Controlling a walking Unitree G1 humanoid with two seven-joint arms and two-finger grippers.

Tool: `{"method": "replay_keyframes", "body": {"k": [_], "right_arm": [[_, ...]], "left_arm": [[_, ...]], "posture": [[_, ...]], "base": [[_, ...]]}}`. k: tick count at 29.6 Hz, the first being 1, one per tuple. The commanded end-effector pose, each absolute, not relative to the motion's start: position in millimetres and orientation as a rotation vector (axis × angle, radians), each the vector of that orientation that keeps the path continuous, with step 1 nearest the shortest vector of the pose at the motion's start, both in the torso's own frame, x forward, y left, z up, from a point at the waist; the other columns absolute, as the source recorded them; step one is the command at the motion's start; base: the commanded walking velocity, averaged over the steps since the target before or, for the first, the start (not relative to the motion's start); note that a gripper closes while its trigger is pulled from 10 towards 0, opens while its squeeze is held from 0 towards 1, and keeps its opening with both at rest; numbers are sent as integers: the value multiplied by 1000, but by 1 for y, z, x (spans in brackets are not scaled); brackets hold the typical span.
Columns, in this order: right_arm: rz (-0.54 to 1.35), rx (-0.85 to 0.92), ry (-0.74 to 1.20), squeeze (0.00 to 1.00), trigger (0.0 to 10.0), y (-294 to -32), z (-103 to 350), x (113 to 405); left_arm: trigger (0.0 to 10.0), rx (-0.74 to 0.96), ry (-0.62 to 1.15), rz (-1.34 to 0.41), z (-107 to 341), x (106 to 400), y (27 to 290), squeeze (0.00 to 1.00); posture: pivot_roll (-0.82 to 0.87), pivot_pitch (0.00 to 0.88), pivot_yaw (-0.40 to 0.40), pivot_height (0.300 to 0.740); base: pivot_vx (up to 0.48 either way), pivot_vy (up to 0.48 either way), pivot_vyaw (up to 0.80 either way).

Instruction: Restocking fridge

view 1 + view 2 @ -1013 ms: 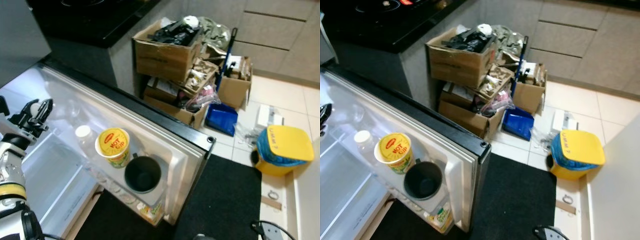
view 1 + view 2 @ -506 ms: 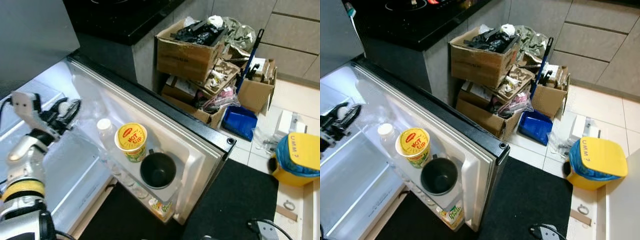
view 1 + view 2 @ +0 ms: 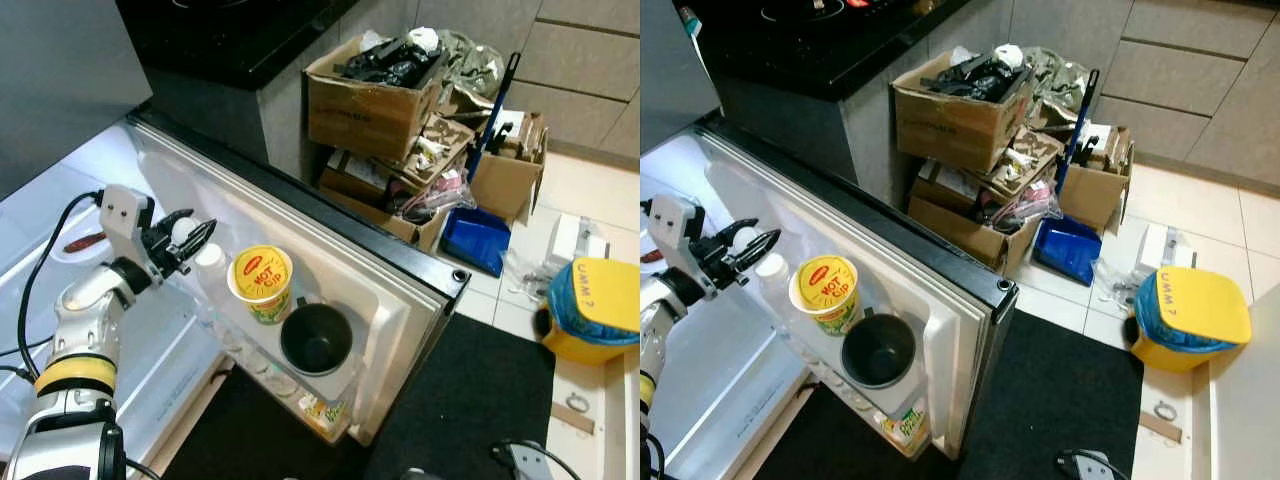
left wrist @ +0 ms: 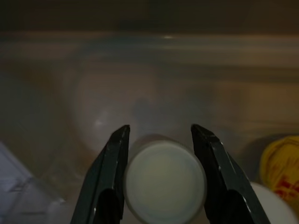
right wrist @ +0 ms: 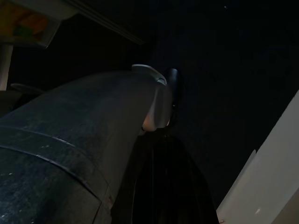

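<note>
Up close, left hand [image 4: 159,140] closed on white bottle cap [image 4: 164,181], fingers either side.

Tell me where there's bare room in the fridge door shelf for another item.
Little there: the bottle, yellow noodle cup and dark mug stand in a row, with the left gripper holding another white-capped bottle beside them. The lit fridge shelves beside it look freer.

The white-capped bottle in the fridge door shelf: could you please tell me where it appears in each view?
Left eye view: white-capped bottle beside the yellow noodle cup, at the left gripper.
Right eye view: same spot.
Left wrist view: cap at the lower right edge, by the yellow noodle cup.
Right wrist view: not in it.
</note>
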State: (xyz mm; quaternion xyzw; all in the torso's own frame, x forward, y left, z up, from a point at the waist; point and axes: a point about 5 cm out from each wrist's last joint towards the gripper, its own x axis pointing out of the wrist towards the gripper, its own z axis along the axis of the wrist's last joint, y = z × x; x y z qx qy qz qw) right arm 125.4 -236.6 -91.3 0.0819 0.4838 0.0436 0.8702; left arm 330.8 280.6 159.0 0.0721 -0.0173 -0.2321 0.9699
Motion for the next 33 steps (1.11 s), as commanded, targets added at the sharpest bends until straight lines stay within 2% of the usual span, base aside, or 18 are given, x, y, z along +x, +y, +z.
{"method": "replay_keyframes", "body": {"k": [1, 13, 26, 33], "right_arm": [[114, 163, 1026, 0, 10000, -234, -94, 119], [149, 134, 1040, 0, 10000, -234, -94, 116], [151, 131, 1054, 0, 10000, -234, -95, 114], [175, 129, 1056, 0, 10000, -230, -96, 115]], "left_arm": [[10000, 217, -40, -443, 167, 332, 287, 0], [10000, 265, -59, -322, 171, 336, 295, 0], [10000, 244, -63, -395, 164, 338, 280, 0], [10000, 227, -64, -458, 158, 342, 263, 0]], "posture": [[-45, 124, 25, 740], [-51, 125, 24, 740], [-52, 124, 20, 740], [-51, 134, 21, 740]], "base": [[0, 0, 450], [0, 0, 673], [0, 0, 0], [0, 0, 0]]}}
